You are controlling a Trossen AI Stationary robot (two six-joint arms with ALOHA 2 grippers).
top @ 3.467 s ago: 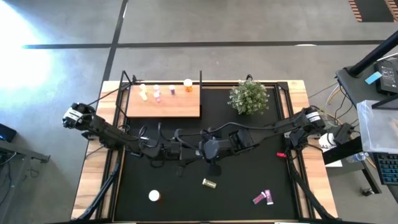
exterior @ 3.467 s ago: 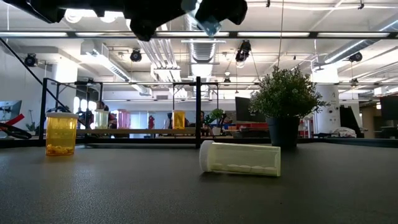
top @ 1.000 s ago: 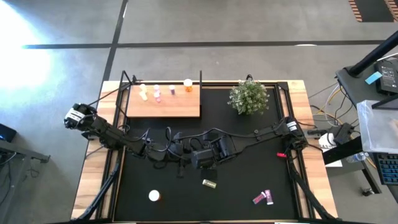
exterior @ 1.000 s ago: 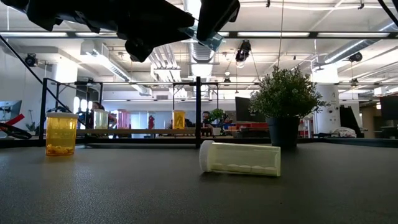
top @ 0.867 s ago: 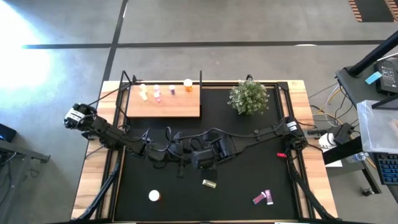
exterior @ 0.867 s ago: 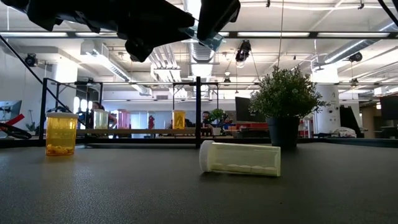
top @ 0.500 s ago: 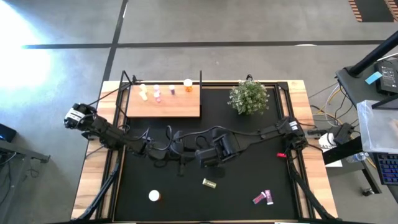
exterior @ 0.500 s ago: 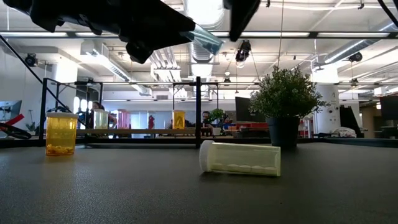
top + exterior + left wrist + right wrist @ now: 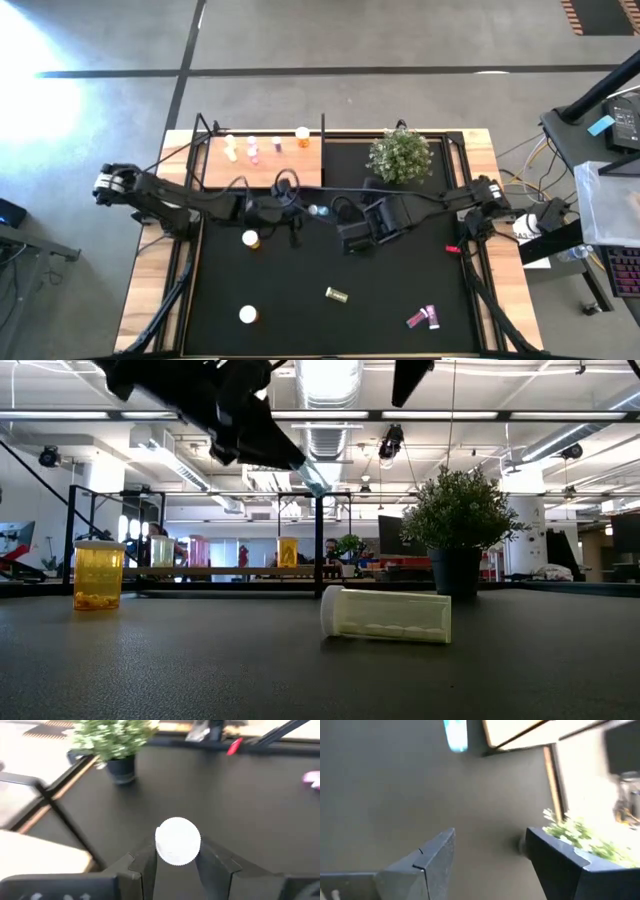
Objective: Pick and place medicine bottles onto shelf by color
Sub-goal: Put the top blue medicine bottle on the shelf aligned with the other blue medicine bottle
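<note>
Left claw [image 9: 176, 862] clamped on blue bottle [image 9: 318, 211], midair just off shelf [image 9: 263, 170] corner, 3 o'clock side. Right claw [image 9: 490, 857] spread, empty. Better carried level, lowered gently beside matching colour.

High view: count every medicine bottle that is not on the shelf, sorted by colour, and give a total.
Orange bottles: 2
Yellowish bottle, lying down: 1
Pink or purple bottles: 2
Blue-teal bottle, held in the left gripper: 1
Total: 6
</note>
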